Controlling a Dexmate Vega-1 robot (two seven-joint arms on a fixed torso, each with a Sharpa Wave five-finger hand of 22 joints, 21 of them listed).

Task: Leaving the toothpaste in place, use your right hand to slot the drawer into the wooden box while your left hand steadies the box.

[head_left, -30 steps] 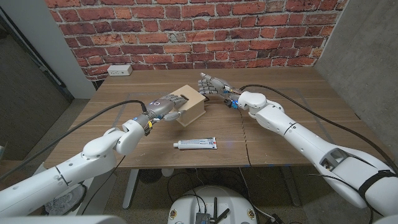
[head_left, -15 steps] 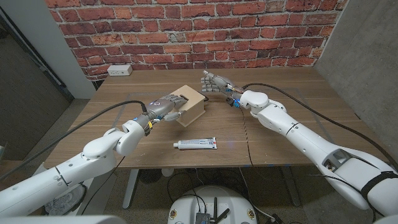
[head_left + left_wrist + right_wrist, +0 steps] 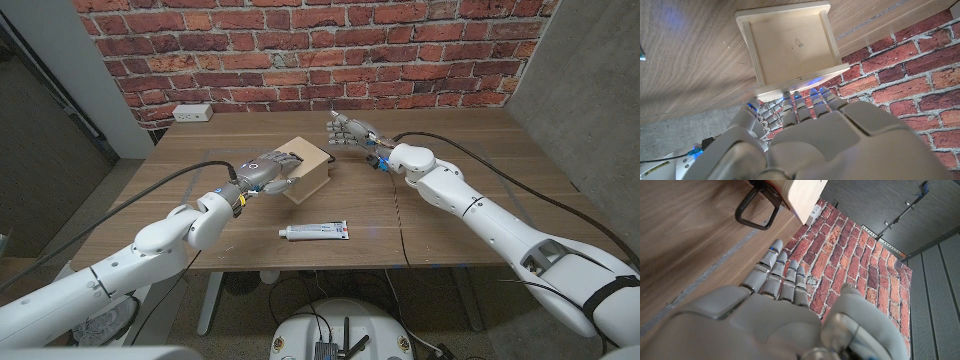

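The wooden box (image 3: 309, 167) stands mid-table, a little left of centre. Its drawer front with a black loop handle (image 3: 756, 211) faces my right side, and the drawer looks pushed in. My left hand (image 3: 267, 172) holds the box from the left, with its fingertips (image 3: 801, 96) curled over the box's top edge (image 3: 790, 47). Behind the box's right corner my right hand (image 3: 345, 131) hovers with its fingers spread, holding nothing and clear of the handle. The white toothpaste tube (image 3: 315, 232) lies flat on the table in front of the box.
A white power outlet block (image 3: 191, 113) sits at the table's back left corner, against the brick wall (image 3: 320, 50). A seam (image 3: 397, 225) runs front to back across the tabletop under my right arm.
My right hand has drawn back from the box's right side, up and toward the wall, with its fingers spreading. The left hand, box and toothpaste have stayed put.
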